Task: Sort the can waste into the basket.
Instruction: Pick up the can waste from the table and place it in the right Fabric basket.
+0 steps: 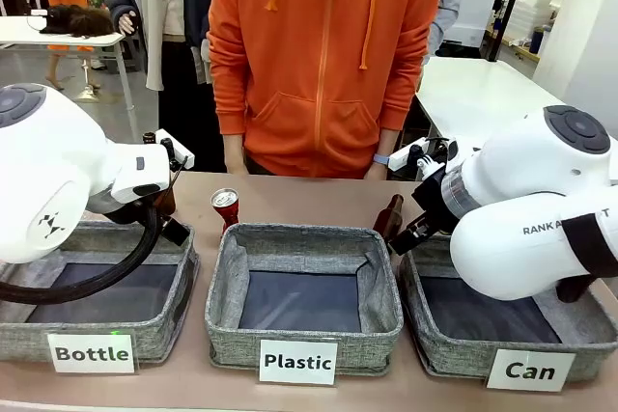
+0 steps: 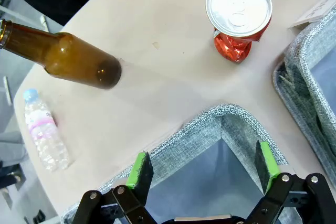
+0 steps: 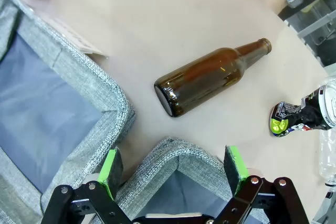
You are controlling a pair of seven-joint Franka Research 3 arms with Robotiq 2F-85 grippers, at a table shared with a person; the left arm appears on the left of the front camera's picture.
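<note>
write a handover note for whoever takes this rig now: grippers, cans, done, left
Left gripper: open, empty, over the "Bottle" bin's corner.
Right gripper: open, empty, over a corner of the grey fabric basket labelled "Can"; no can seen inside.
Red metal drink can: upright on the table behind the "Plastic" bin.
Dark crushed can with green-yellow marks: on the table beyond a brown glass bottle.
Done: nothing. Left: both cans.

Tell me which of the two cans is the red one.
The red can stands just behind the Plastic bin, at its far left corner. The other can is dark with a green-yellow mark, near the brown bottle lying on its side.
</note>
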